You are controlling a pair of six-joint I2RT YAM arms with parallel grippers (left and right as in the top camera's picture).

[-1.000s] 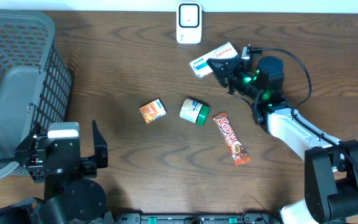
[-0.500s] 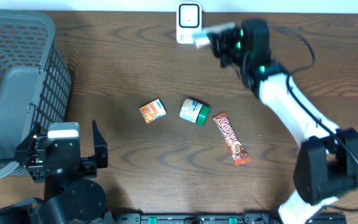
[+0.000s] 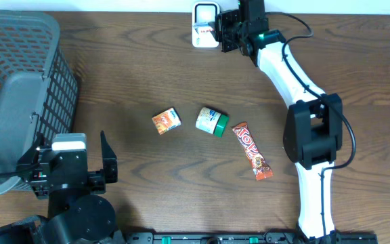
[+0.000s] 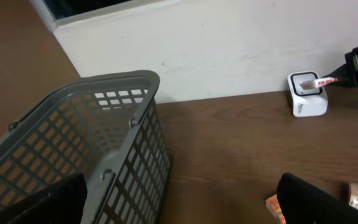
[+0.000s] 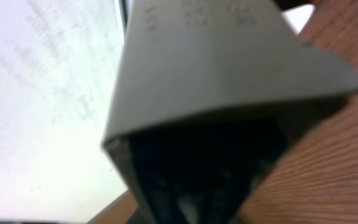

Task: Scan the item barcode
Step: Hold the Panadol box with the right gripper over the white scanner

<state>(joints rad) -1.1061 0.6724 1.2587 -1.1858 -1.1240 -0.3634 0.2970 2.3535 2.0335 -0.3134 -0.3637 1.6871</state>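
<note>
One box [image 4: 325, 80], long axis level, tip over scanner [image 4: 306, 107]

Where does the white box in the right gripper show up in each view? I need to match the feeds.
Overhead: white box at top centre, over the scanner.
Left wrist: white box far right, edge-on just above the scanner.
Right wrist: white box blurred and close, filling most of the frame.
Shared landmark: the scanner, clear in overhead and left wrist only.
</note>
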